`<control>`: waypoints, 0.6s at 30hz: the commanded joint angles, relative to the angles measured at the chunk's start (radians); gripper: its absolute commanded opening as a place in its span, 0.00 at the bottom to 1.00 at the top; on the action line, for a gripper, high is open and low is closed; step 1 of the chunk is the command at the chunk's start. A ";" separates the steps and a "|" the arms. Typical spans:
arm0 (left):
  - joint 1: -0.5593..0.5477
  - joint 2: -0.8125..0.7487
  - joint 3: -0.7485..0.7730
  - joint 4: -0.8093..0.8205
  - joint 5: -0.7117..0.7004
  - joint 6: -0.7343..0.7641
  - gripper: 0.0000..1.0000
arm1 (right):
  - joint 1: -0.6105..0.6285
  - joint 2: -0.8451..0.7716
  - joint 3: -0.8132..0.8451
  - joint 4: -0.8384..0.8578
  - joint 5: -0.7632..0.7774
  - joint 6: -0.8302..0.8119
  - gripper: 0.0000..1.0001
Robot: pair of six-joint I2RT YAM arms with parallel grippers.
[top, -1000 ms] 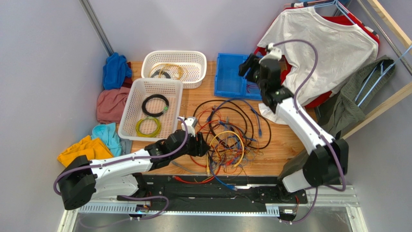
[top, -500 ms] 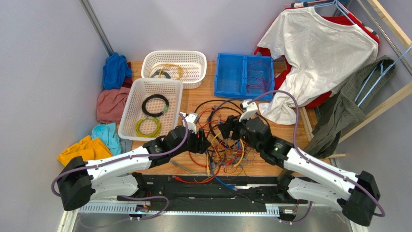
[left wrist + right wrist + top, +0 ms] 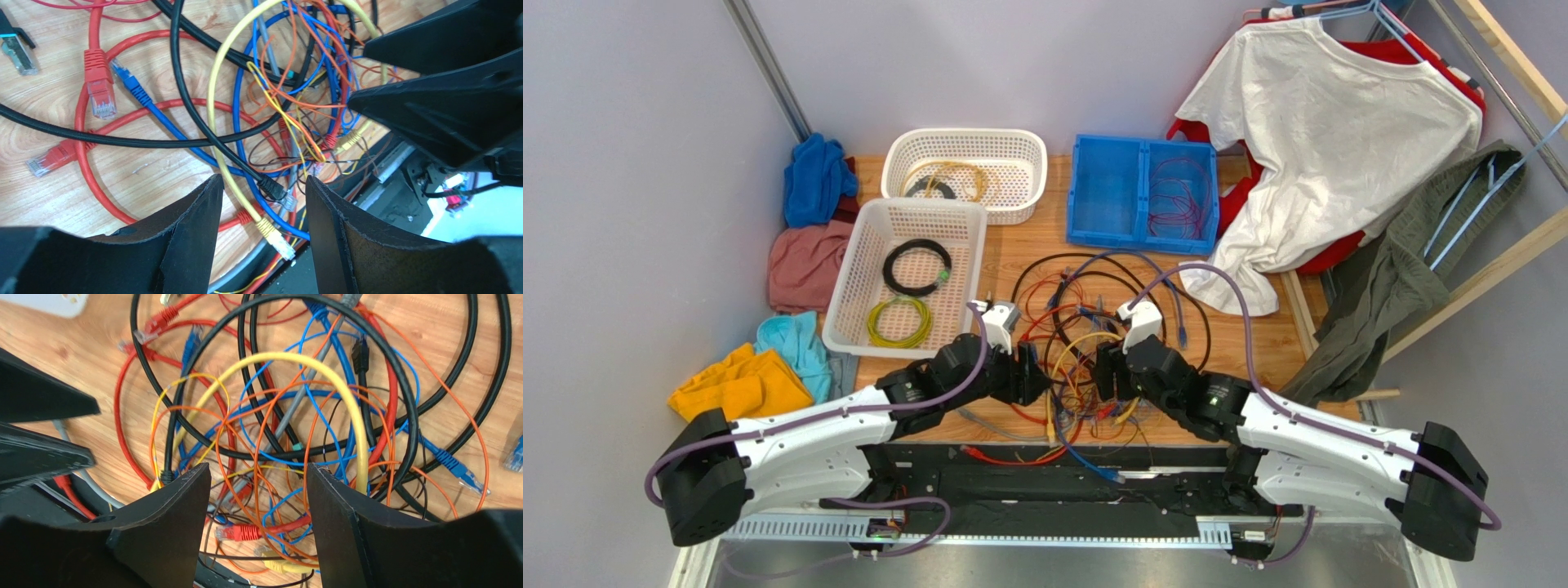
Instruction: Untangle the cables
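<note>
The cables [image 3: 1090, 349] lie in a loose tangle of red, orange, yellow, black and blue wires at the middle of the wooden table. My left gripper [image 3: 1033, 377] hangs low over the tangle's left side, open and holding nothing. In the left wrist view, a yellow plug [image 3: 277, 237] and a black plug [image 3: 272, 187] lie on the table between its open fingers [image 3: 195, 226]. My right gripper [image 3: 1109, 374] faces it from the right, open too. In the right wrist view, thin orange wires and a red plug [image 3: 236, 533] lie below the gap of the right gripper [image 3: 258, 470], untouched.
Two white baskets [image 3: 854, 294] [image 3: 1026, 172] with neat coils stand at the back left, and a blue bin [image 3: 1112, 227] stands behind the tangle. Piled clothes [image 3: 808, 263] lie to the left and a white shirt [image 3: 1320, 135] hangs at the right. The black rail [image 3: 1063, 480] runs along the near edge.
My right arm swung from the blue bin at the back down to the near side of the tangle, facing the left gripper. The left gripper shifted slightly.
</note>
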 commanded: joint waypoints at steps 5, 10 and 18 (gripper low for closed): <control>-0.007 -0.063 -0.010 0.036 0.019 -0.017 0.60 | 0.021 0.195 0.055 -0.068 0.003 -0.004 0.35; -0.007 -0.104 0.001 -0.016 -0.033 -0.017 0.60 | 0.026 0.202 0.132 -0.048 -0.045 -0.045 0.00; -0.007 -0.328 0.061 -0.162 -0.229 0.052 0.60 | 0.026 0.012 0.517 0.013 -0.050 -0.238 0.00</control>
